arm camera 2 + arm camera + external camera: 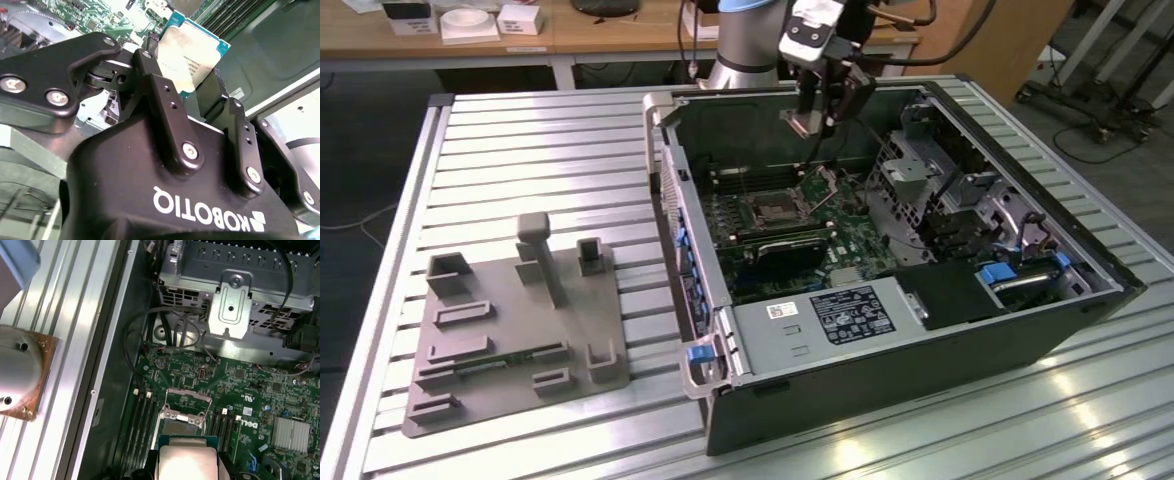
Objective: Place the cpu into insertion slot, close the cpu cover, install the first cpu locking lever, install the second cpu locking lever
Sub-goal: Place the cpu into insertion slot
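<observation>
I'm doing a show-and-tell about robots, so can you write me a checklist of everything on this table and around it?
Surface: slatted metal table, carrying an open computer case.
Job's things: cpu held over the case; insertion slot unfilled; cpu cover looks raised.
Clutter: grey fixture plate beside the case.
Grippers: hand shut on the cpu.
Cables: black cables inside the case.
Surroundings: wooden desk behind the table.

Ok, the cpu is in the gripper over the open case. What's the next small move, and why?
Probably a slow descent, eased toward the insertion slot. The gripper is shut on the cpu and, in the exterior view, hangs well above the board. In the first wrist view the slot lies just past the chip's edge, and the cpu cover looks raised.
</observation>
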`<state>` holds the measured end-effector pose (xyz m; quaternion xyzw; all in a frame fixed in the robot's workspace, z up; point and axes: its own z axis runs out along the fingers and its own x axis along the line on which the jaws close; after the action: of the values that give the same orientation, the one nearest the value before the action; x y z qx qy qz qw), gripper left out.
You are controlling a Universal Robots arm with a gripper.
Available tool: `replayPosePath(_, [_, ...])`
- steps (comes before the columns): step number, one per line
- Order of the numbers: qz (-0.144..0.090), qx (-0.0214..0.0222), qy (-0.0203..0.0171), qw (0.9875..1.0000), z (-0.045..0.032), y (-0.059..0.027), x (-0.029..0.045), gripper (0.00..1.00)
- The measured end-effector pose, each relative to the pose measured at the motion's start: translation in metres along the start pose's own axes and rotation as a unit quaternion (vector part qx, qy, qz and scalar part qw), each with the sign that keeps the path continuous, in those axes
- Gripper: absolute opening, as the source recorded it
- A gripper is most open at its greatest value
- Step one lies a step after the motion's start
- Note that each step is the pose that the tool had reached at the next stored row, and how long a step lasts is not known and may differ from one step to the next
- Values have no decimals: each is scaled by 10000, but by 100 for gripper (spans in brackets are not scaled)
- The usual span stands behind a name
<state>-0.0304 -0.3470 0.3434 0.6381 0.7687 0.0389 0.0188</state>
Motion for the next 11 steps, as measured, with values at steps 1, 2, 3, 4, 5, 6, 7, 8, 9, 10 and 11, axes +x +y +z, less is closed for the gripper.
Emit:
replayPosePath(1, [72, -2, -6, 10000, 18, -1, 0, 54])
replayPosePath(2, [137, -3, -12, 9999, 36, -3, -1, 54])
replayPosePath(3, [183, -4, -16, 9998, 54, -5, -1, 54])
replayPosePath(4, [201, -4, -17, 9998, 71, -10, -1, 54])
replayPosePath(5, [204, -4, -18, 9998, 88, -19, 0, 54])
replayPosePath(6, [204, -4, -18, 9998, 105, -29, 1, 54])
replayPosePath(7, [204, -3, -17, 9998, 123, -37, 2, 54])
replayPosePath(8, [208, -2, -18, 9998, 140, -41, 3, 54])
replayPosePath(9, [226, 1, -18, 9997, 156, -43, 4, 54])
replayPosePath(10, [267, 1, -22, 9996, 167, -44, 4, 54])
replayPosePath(11, [326, 0, -26, 9995, 176, -45, 4, 54])
